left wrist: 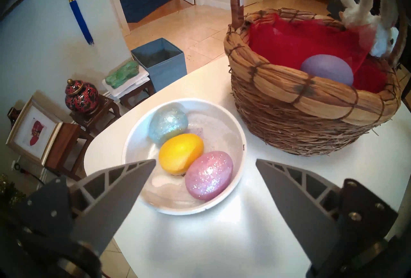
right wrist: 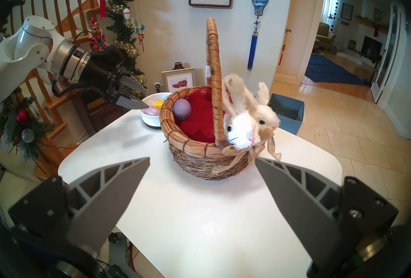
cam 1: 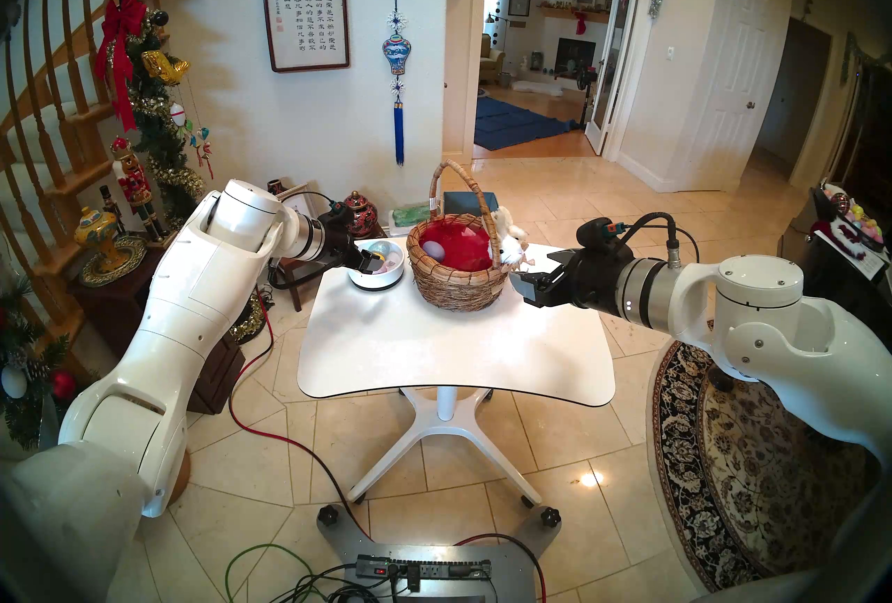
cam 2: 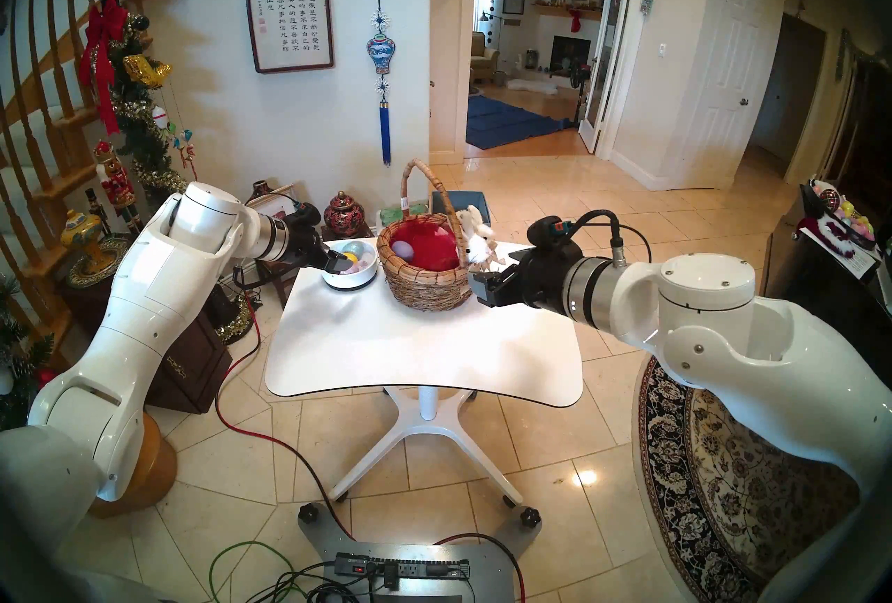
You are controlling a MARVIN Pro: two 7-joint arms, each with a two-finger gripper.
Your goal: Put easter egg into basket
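Left end effector (left wrist: 205,160) agape — bowl (left wrist: 239,137) three eggs, basket (left wrist: 311,115) one

head pair overlooks table (cam 1: 453,346), wrists close — sharing basket (left wrist: 311,115)

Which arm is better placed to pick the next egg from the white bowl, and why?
The left. Its open pincer hangs just over the white bowl, framing the yellow egg and pink egg. The right pincer is beyond the basket.
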